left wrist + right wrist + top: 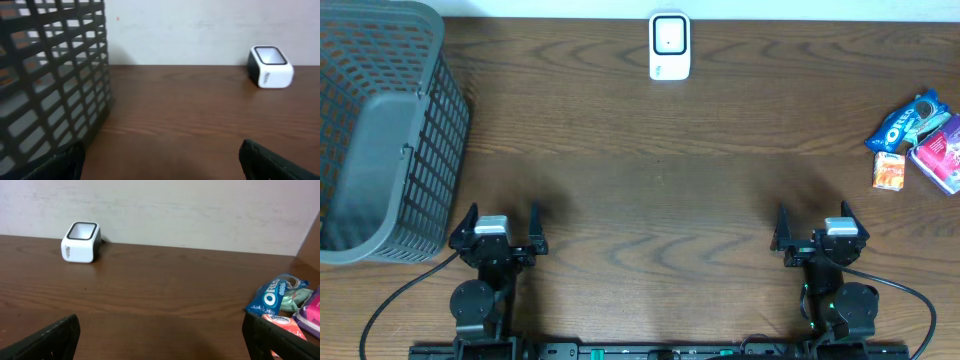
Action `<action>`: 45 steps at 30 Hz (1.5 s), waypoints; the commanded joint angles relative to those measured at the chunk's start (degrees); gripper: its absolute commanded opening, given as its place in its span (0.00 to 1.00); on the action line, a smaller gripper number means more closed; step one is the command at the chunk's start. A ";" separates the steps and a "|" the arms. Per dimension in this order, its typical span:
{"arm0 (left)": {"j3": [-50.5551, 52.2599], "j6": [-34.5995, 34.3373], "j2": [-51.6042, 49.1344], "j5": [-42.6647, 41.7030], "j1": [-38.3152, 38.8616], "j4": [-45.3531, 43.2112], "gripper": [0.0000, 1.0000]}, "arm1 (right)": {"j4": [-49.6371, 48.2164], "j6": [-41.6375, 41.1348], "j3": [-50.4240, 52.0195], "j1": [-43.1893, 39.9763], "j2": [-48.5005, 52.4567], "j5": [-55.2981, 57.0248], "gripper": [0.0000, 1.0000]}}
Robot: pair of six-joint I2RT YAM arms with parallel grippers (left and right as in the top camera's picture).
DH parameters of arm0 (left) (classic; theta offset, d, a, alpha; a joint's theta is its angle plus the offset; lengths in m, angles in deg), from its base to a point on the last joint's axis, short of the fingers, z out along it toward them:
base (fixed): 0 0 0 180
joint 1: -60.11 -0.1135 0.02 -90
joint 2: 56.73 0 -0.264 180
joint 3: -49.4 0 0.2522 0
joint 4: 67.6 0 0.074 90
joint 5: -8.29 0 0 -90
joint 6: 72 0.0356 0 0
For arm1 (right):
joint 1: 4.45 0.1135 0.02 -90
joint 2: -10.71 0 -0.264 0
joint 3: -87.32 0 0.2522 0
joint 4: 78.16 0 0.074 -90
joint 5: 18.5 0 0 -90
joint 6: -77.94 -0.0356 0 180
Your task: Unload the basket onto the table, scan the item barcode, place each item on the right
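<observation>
Snacks (917, 140) sit at the right edge, handy for the right gripper (814, 216), scanner (669, 46) top centre; it and the left gripper (503, 216) gape empty.

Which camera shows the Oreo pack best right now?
Right wrist: the Oreo pack sits close, its label readable. Overhead shows it small, at the frame's right edge. Left wrist doesn't show it.

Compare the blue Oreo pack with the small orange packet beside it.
The Oreo pack is blue and elongated, lying diagonally; the orange packet is smaller, squarish, nearly straight. In the overhead view the Oreo pack lies higher, the orange packet below it. Both rest at the right of the table.
</observation>
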 commanded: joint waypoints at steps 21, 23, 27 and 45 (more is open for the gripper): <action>0.55 -4.31 0.50 4.11 -0.26 3.10 0.98 | 0.26 0.66 0.09 -0.50 -0.33 -0.11 0.99; 0.55 -3.08 0.50 4.11 -0.26 3.10 0.98 | 0.26 0.66 0.09 -0.50 -0.33 -0.11 0.99; 0.55 -2.84 0.50 4.04 -0.26 3.10 0.98 | 0.26 0.66 0.09 -0.50 -0.33 -0.11 0.99; 0.55 -1.81 0.42 3.50 -0.26 2.89 0.98 | 0.26 0.68 0.09 -0.50 -0.33 -0.11 0.99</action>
